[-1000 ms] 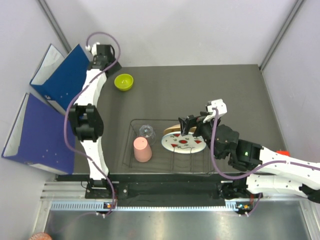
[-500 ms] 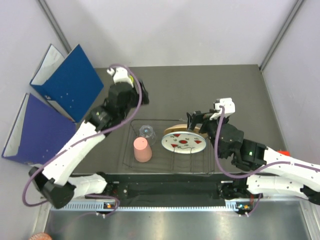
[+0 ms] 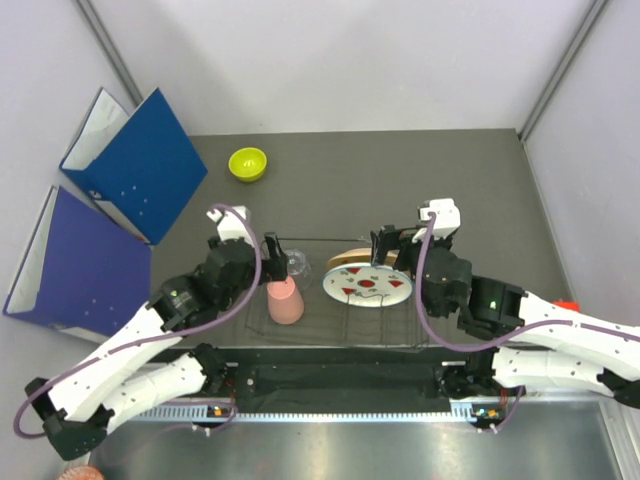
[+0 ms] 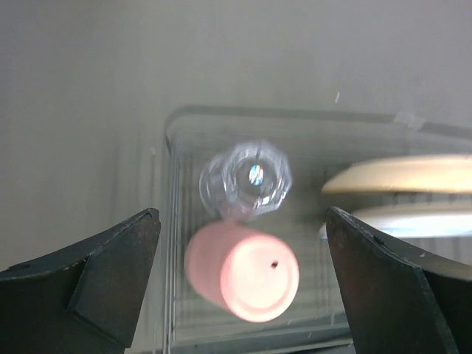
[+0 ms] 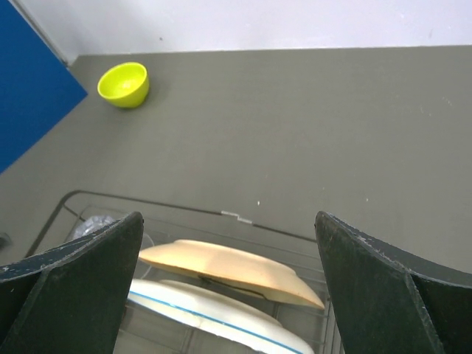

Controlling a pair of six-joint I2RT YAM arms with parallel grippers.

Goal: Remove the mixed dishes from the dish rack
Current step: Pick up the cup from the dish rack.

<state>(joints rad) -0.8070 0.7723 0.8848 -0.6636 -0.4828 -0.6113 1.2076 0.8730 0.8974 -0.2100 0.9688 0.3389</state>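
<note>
Nearest, in the near left part of the dish rack (image 3: 320, 325): salmon-pink cup (image 3: 285, 300). Stands mouth down, flat base up, long axis upright. Just right of it, across the rack's middle: white plate (image 3: 368, 287) with red marks. Rests on edge among the dividers, leaning, marked face tilted upward, long axis running along the rack from left to right. Level with the rack's near half but well off to its right, at the edge of the table (image 3: 470, 190): small orange-red block (image 3: 567, 303), partly hidden by the right arm.

Farther in, just behind the cup: clear glass tumbler (image 3: 296, 262). Upright as well, thick faceted base toward the left wrist camera; contact with the cup impossible to judge. Behind the white plate: tan plate (image 3: 345, 260). Leans the same way, long axis also left to right, mostly covered from above.

Above the rack's left end: left gripper (image 3: 270, 250), jaws spread wide, gripping nothing, cup and tumbler visible below between the fingers. Above the rack's far right part: right gripper (image 3: 385, 243), jaws equally wide apart, empty, crowding the view onto both plates.

Beyond the rack's far left corner, well apart on bare table: lime-green bowl (image 3: 248, 163), mouth up. Farthest out to the rack's left: two blue binders (image 3: 135, 165).
</note>
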